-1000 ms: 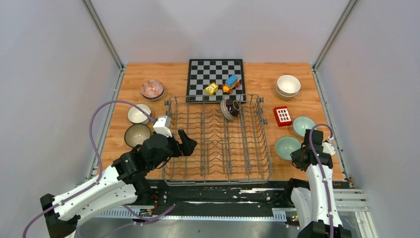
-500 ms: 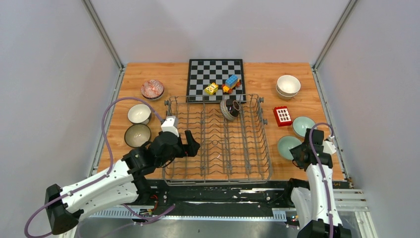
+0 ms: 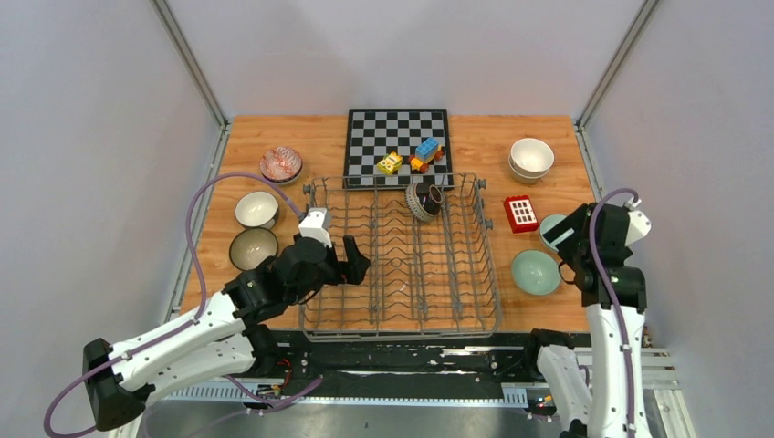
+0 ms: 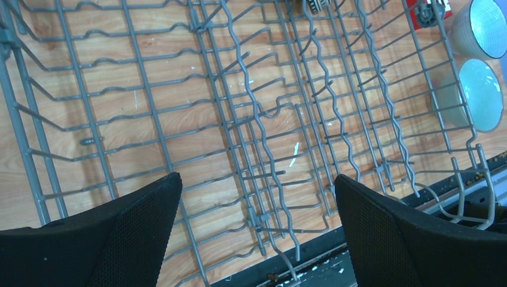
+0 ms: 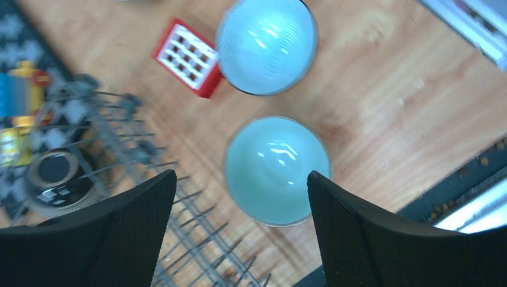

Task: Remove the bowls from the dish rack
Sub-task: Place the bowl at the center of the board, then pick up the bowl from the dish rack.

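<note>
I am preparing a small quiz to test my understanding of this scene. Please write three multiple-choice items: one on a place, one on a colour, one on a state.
1. Where in the dish rack does the dark-patterned bowl stand?
A. at the near end, by the arms
B. at the far end, near the chessboard
C. in the middle of the left side

2. What colour is the nearest right-hand bowl?
A. dark brown
B. pale mint
C. bright red

3. How is the right tool?
A. open, holding nothing
B. shut on a bowl
C. shut on the rack's rim

Answers:
1 B: the top view shows it in the rack's far rows, by the board.
2 B: the top and right wrist views both show it pale mint.
3 A: its fingers stand wide apart above that bowl, touching nothing.
</note>
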### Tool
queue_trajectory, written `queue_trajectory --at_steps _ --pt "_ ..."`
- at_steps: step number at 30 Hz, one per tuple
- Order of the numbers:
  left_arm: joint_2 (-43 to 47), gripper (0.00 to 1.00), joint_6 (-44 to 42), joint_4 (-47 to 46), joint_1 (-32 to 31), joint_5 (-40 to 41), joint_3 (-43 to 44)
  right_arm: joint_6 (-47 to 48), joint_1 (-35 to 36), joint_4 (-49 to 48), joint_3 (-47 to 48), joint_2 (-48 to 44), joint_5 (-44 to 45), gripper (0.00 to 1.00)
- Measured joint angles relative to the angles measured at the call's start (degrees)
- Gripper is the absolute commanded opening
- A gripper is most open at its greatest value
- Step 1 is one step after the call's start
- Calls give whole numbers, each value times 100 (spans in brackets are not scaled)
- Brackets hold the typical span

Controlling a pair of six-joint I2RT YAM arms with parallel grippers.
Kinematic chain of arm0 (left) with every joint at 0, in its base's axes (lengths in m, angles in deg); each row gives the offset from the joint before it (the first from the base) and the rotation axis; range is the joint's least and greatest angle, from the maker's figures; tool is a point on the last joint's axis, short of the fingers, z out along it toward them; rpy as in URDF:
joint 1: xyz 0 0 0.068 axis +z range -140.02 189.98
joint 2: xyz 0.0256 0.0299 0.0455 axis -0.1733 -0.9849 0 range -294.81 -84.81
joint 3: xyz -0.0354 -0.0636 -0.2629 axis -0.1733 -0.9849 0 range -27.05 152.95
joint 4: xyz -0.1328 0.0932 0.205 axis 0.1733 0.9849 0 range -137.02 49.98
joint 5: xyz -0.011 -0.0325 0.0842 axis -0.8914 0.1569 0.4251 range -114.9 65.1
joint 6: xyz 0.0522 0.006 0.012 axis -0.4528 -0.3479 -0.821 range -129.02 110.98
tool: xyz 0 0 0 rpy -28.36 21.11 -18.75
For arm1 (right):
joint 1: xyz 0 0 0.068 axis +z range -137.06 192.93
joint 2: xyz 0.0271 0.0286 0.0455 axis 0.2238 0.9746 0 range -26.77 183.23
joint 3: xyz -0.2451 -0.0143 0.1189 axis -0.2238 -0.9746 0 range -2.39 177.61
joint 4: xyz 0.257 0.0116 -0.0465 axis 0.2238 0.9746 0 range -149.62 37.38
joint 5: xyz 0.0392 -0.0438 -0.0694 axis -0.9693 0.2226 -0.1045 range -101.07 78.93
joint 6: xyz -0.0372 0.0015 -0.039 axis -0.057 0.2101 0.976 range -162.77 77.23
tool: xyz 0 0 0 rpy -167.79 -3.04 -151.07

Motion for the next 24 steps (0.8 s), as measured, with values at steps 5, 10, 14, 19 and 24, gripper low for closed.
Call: queue_trajectory --at_steps 5,10,14,19,24 --pt "-201 100 -402 -170 0 26 254 570 846 -96 1200 -55 -24 79" --pt "-855 100 -833 -455 0 63 831 1165 2518 -479 2079 256 4 80" --pt "-1709 100 -1064 -601 2 177 1484 1451 3707 -903 2190 1086 232 82" --pt "-2750 100 -1099 -1040 186 -254 1996 1480 4015 -1818 1209 1853 155 84" --pt "-3495 100 -813 -1919 883 -1342 1947 1373 3912 -2723 492 2505 -407 85"
